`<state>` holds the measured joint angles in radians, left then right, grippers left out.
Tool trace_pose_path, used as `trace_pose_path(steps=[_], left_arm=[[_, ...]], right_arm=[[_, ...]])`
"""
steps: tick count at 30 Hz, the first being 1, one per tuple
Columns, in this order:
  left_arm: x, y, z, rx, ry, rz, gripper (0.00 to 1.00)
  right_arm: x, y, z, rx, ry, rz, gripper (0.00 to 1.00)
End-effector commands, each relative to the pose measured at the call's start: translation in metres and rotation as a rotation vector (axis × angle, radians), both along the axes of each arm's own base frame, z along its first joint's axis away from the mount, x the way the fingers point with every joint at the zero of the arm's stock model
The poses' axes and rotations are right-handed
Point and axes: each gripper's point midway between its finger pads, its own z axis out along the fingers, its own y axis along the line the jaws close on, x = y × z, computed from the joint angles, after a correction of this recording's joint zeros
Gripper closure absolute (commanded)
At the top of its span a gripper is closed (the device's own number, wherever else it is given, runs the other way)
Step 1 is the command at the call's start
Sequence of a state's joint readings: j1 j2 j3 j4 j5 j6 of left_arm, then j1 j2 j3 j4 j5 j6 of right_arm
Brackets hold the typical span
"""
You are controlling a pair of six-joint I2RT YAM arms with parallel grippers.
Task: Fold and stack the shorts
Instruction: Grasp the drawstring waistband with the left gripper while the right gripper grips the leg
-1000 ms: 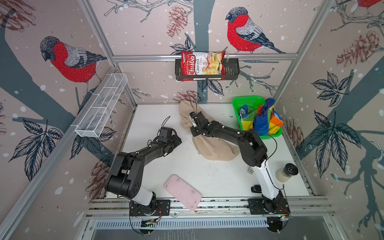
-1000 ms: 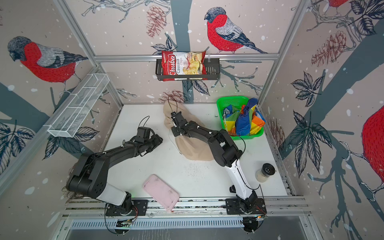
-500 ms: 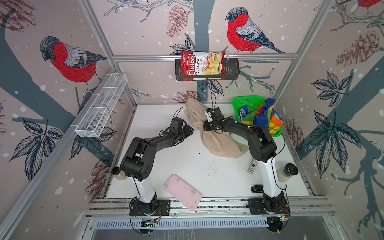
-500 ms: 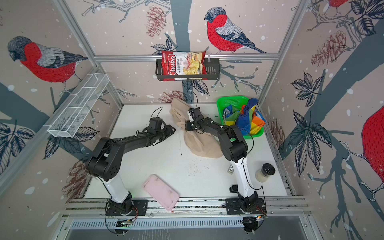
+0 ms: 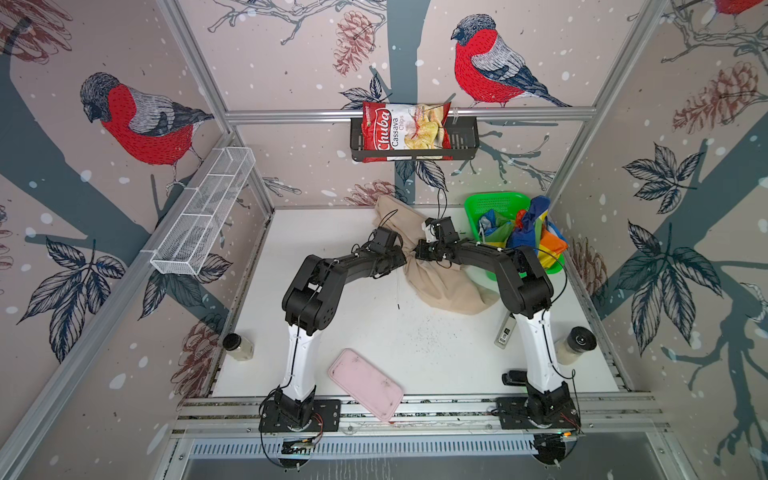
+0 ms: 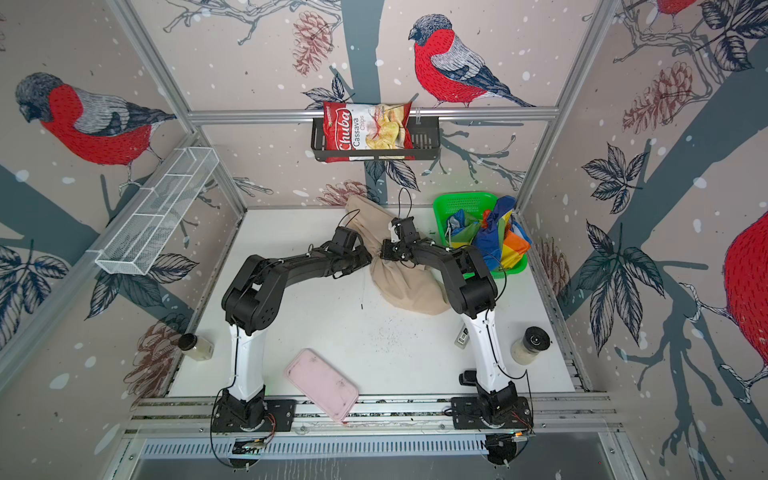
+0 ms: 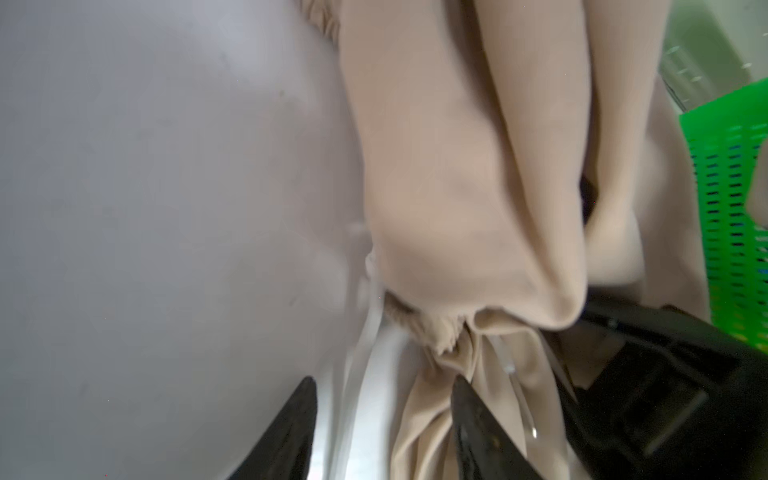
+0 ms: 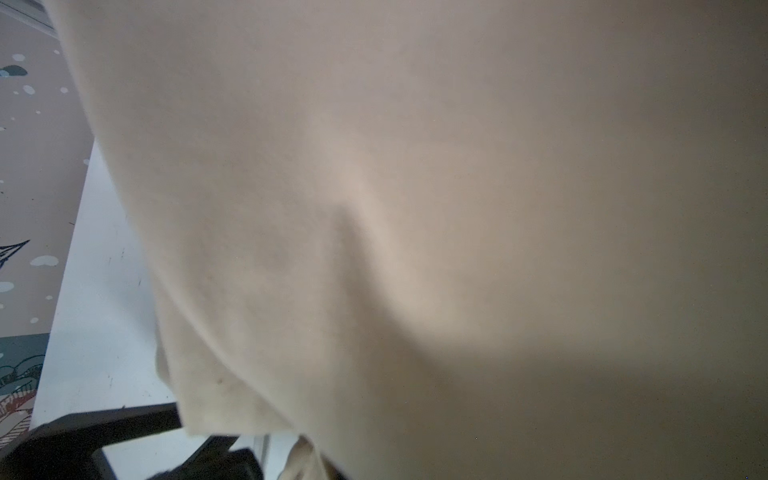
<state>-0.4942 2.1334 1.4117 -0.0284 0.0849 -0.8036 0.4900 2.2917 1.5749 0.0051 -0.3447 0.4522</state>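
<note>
Beige shorts [image 5: 442,286] are seen bunched on the white table [image 5: 357,316], plain matte cloth, pinched into a narrow neck near the middle. A gathered waistband and a white drawstring [image 7: 374,332] are shown in the left wrist view. Striped shorts [image 5: 534,230], shiny and multicoloured, are heaped in the green basket [image 5: 492,203] at the far right corner.

The right gripper [image 5: 417,252] is clenched on the pinched neck of the beige shorts; its wrist view is filled by beige cloth [image 8: 415,208]. The left gripper [image 7: 382,380] is parted about halfway, and cloth and drawstring lie between its fingers [image 7: 473,419]. No firm pinch is seen there. The two grippers are set just beside each other in both top views.

The long axis of the beige shorts is laid diagonally. One end is raised toward the back wall, and the fuller end is spread toward the near right, under the right arm.
</note>
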Motion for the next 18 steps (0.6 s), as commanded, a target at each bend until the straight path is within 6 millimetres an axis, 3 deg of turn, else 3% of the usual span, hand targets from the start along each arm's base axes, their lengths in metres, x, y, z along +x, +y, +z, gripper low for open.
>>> trace_pose_path(steps=[1,7,14,15,18], left_arm=[[0.005,0.005,-0.009,0.079,0.015,0.018,0.48],[0.015,-0.001,-0.017,0.120,0.013,0.032,0.54],[0.029,0.002,-0.028,0.169,0.004,0.070,0.72],[0.031,0.002,-0.027,0.174,0.000,0.071,0.75],[0.037,0.005,-0.018,0.199,-0.010,0.080,1.00]], right_arm=[[-0.005,-0.004,-0.015,0.002,0.047,-0.020,1.00],[-0.005,-0.008,-0.019,0.017,0.054,-0.024,1.00],[-0.006,-0.013,-0.019,0.039,0.063,-0.023,1.00],[-0.007,-0.013,-0.019,0.039,0.063,-0.024,1.00],[-0.008,-0.018,-0.015,0.043,0.061,-0.033,1.00]])
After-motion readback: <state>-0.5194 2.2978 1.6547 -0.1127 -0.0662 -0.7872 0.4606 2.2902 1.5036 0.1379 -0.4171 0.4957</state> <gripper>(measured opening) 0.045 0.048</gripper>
